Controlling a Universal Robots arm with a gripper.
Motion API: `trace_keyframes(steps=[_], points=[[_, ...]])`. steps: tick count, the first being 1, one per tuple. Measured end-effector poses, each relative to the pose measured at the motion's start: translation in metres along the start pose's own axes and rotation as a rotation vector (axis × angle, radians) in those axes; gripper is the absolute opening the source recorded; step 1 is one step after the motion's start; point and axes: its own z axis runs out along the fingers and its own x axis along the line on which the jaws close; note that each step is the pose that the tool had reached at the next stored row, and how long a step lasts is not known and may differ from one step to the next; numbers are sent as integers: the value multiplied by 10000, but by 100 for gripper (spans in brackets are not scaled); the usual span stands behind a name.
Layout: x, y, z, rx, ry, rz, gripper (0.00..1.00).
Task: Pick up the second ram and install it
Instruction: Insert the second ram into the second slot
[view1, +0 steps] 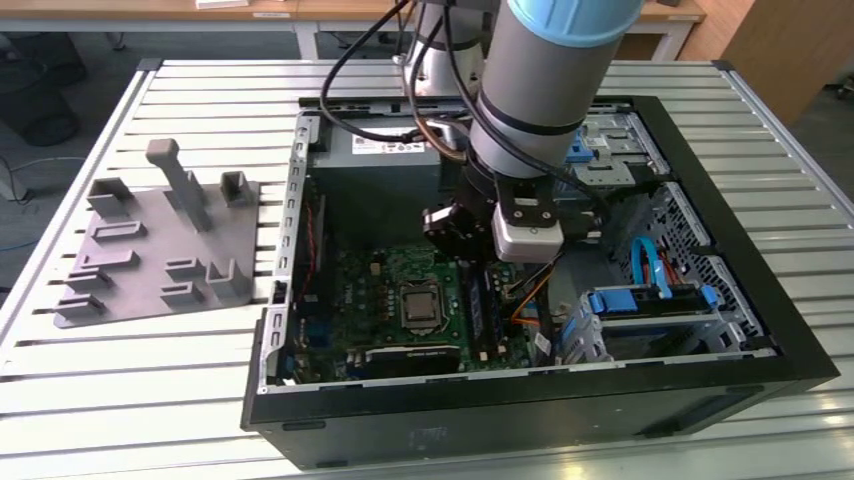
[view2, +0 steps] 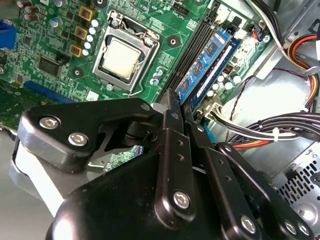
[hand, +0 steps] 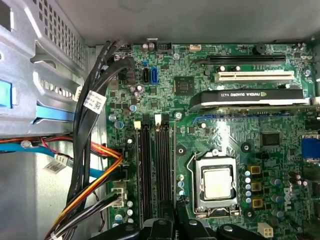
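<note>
A grey parts stand (view1: 160, 235), shaped to present parts upright for gripping, sits at the exterior view's left beside the open computer case (view1: 747, 330). The arm reaches inside over the green motherboard (view1: 387, 290). The gripper (view2: 178, 102) hovers at the slot ends, its fingers drawn close together with the end of the ram stick between them. The second ram (view2: 204, 61), a thin blue stick with black chips, is held upright at its slot, just beside a twin stick (view2: 220, 65).
</note>
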Motion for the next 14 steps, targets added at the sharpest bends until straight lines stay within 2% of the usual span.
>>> trace_keyframes(steps=[1,5,6,14], points=[[-1,0,1,3,85,1,14],[-15,0,9,34,661,6,14],[-16,0,10,39,736,8,14],[-22,1,10,35,784,8,14]])
